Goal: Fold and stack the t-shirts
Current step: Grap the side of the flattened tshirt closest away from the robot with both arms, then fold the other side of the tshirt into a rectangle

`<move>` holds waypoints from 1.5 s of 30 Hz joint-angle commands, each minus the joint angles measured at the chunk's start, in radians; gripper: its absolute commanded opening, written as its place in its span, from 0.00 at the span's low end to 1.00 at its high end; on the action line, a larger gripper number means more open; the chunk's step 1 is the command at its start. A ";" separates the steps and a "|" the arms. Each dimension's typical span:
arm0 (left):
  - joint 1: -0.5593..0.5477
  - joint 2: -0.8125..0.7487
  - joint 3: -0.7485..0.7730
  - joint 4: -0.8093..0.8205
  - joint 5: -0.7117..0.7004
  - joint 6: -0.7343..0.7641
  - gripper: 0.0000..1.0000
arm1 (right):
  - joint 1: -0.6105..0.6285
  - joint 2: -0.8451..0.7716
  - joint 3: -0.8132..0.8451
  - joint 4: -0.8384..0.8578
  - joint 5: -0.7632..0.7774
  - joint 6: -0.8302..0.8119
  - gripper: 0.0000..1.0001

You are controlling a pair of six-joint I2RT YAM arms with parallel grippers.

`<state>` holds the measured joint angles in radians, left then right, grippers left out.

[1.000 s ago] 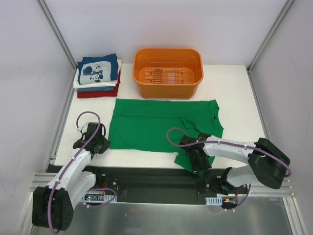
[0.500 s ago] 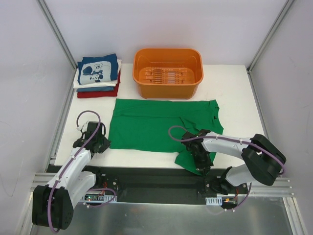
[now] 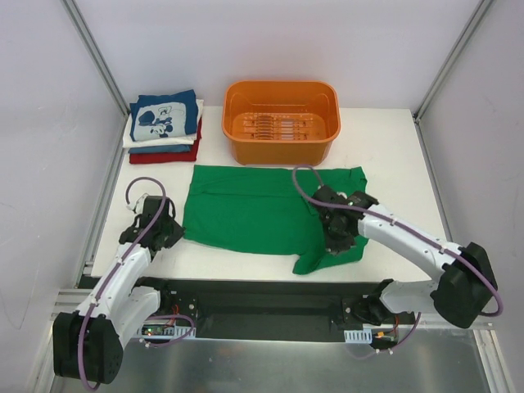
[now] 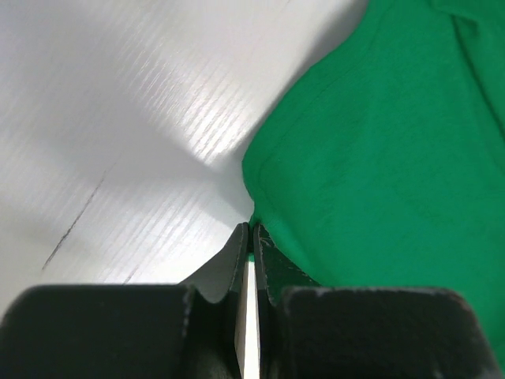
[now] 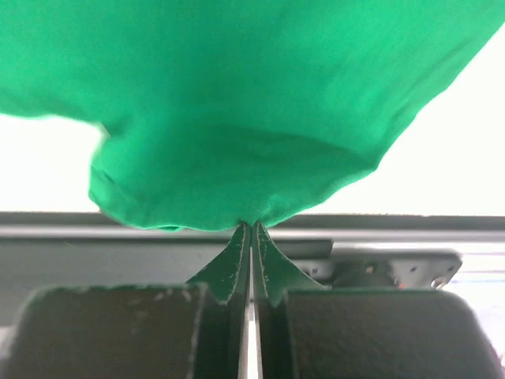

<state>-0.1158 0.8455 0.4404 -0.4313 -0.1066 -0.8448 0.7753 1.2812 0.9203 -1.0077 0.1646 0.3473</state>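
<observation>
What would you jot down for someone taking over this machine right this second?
Left end effector: shut, seemingly pinching the green t-shirt at its near-left corner.
Right end effector: shut on the shirt's near-right part, lifting it.
The shirt is mostly spread out in front of the orange tub, not yet folded.
Done: folded stack at the far left, beside the tub.
Left: fold the green one and add it to the stack.

The top camera is looking down from high behind the near edge, taking in the whole surface (image 3: 393, 155). Each wrist camera is staring forward along its own jaws from very close, and both are catching the green t-shirt (image 3: 246, 213), one its left edge, the other a lifted fold.
</observation>
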 commanded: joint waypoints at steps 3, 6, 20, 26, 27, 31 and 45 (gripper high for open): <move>0.008 0.064 0.113 0.002 -0.008 0.023 0.00 | -0.145 0.013 0.201 -0.023 0.110 -0.132 0.01; 0.007 0.118 0.158 0.014 -0.015 0.026 0.00 | -0.206 0.052 0.278 0.007 0.113 -0.168 0.01; 0.008 0.397 0.382 0.065 -0.070 0.070 0.00 | -0.444 0.246 0.526 0.159 0.110 -0.264 0.01; 0.010 0.566 0.516 0.066 -0.097 0.107 0.00 | -0.501 0.406 0.630 0.198 0.087 -0.312 0.01; 0.010 0.607 0.532 0.066 -0.099 0.113 0.00 | -0.513 0.424 0.647 0.196 0.078 -0.314 0.01; 0.010 0.676 0.575 0.066 -0.100 0.118 0.00 | -0.545 0.532 0.721 0.186 0.061 -0.301 0.01; -0.016 0.581 0.540 0.103 0.105 0.139 0.99 | -0.538 0.465 0.597 0.152 0.040 -0.235 0.97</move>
<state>-0.1173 1.5082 1.0100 -0.3561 -0.1001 -0.7124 0.2264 1.8874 1.6318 -0.8543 0.2478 0.0708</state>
